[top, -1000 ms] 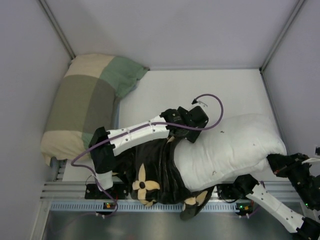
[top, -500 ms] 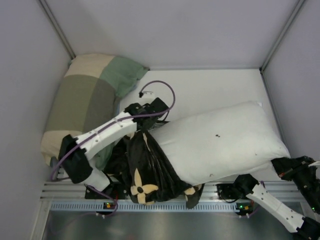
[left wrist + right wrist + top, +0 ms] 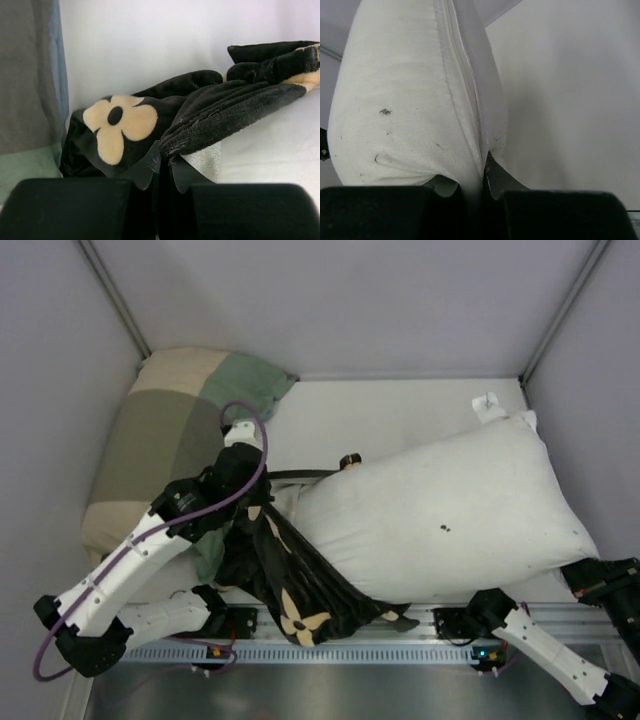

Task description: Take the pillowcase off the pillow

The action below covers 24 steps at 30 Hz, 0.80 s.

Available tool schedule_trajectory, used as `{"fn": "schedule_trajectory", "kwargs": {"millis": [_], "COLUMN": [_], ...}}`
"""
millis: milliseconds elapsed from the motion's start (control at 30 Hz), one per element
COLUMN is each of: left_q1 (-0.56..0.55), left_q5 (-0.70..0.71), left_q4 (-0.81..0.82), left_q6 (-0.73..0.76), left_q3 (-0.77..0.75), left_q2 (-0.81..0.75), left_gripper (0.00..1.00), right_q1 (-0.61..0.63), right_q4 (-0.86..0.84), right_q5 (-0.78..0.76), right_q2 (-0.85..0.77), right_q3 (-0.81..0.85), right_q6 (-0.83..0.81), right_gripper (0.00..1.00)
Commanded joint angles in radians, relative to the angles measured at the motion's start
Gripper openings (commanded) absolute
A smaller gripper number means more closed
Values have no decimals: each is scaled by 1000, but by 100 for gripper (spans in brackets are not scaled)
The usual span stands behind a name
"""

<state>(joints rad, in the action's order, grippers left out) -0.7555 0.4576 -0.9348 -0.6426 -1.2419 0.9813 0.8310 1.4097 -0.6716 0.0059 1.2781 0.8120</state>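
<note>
While the green-and-beige checked pillow [image 3: 160, 440] sits at far left against the wall, it has no part in the job.

- **Left tool** [image 3: 161, 172]: just beside the checked pillow and pressed together on a fold of the pillowcase [image 3: 290, 580]. The wrist view shows black plush fabric bunched in the pinch, with a cream flower motif close behind.
- **Pillowcase:** it runs from that grip down toward the near edge of the tabletop [image 3: 400, 410], slack and heavily creased. Its right margin laps the left end of the pillow [image 3: 440, 510]. One thin dark strip follows the pillow's far-left edge and another tucks under its near edge. Whether the mouth encloses that end or only lies against it cannot be told from above. Judgement: the cover is nearly off.
- **How the pillowcase should handle:** light, limp and napped. It should drag rather than slide on the cotton and will gather wherever it is pulled. A doubled fold or hem gives the surest hold, since a single layer may slip out.
- **Pillow:** it lies diagonally across the middle and right of the tabletop. It is plump and white with a few dark specks. It looks bulky, light and squashy, so it would likely follow the cover unless anchored.
- **Right tool** [image 3: 482, 177]: closed on the seamed edge at the pillow's near-right corner, well apart from the pillowcase. The stitched seam is the firmest place to take it.
</note>
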Motion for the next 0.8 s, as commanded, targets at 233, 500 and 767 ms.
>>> {"fn": "schedule_trajectory", "kwargs": {"millis": [233, 500, 767], "left_q1": [-20, -488, -755], "left_q5": [-523, -291, -25], "left_q4": [259, 329, 251], "left_q6": [28, -160, -302], "left_q3": [120, 167, 135], "left_q2": [48, 54, 315], "left_gripper": [78, 83, 82], "right_q1": [7, 5, 5], "right_q4": [-103, -216, -226], "right_q5": [-79, -43, -36], "right_q2": [-26, -15, -3], "right_q3": [-43, -151, -158], "right_q6": [-4, -19, -27], "right_gripper": [0, 0, 0]}}
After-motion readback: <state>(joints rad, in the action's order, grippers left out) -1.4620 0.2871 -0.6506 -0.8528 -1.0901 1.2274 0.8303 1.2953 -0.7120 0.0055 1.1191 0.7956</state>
